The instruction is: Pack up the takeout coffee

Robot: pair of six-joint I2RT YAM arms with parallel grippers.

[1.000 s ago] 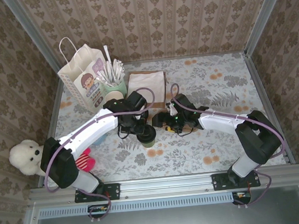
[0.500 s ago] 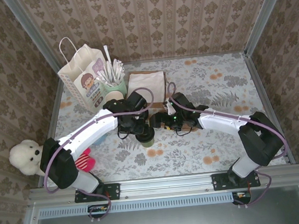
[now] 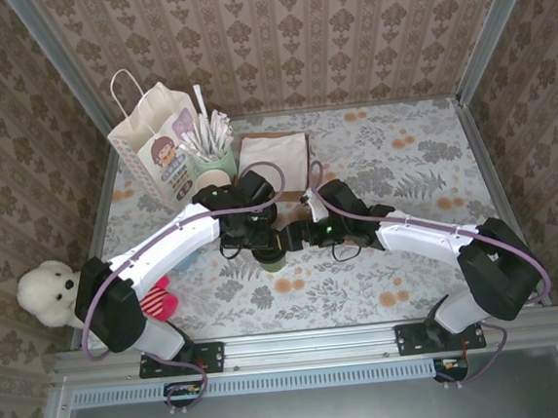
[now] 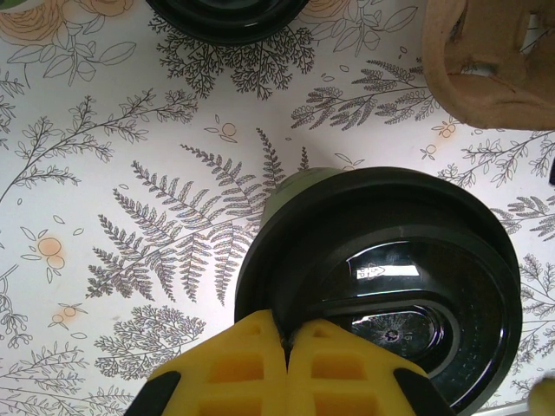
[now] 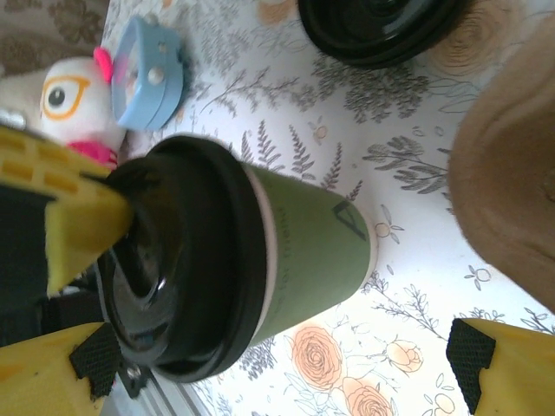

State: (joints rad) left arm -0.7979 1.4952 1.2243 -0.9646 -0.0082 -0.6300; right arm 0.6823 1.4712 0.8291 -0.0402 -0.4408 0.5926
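Takeout coffee (image 3: 275, 258) stands upright near the centre of the floral table (image 3: 402, 159), its black lid (image 4: 390, 277) on. Far left: plush toy (image 3: 46, 288) at the table edge, paper bag (image 3: 154, 142) at the back. Left gripper (image 4: 286, 347): yellow fingers pressed together, holding nothing, tips set on the lid top by its rim. Right gripper (image 3: 298, 235) is just right of the cup, jaws spread wide. In the right wrist view the cup lies between its fingers (image 5: 499, 364), no contact seen. Spare lid (image 5: 381, 26) lies on the table just beyond.
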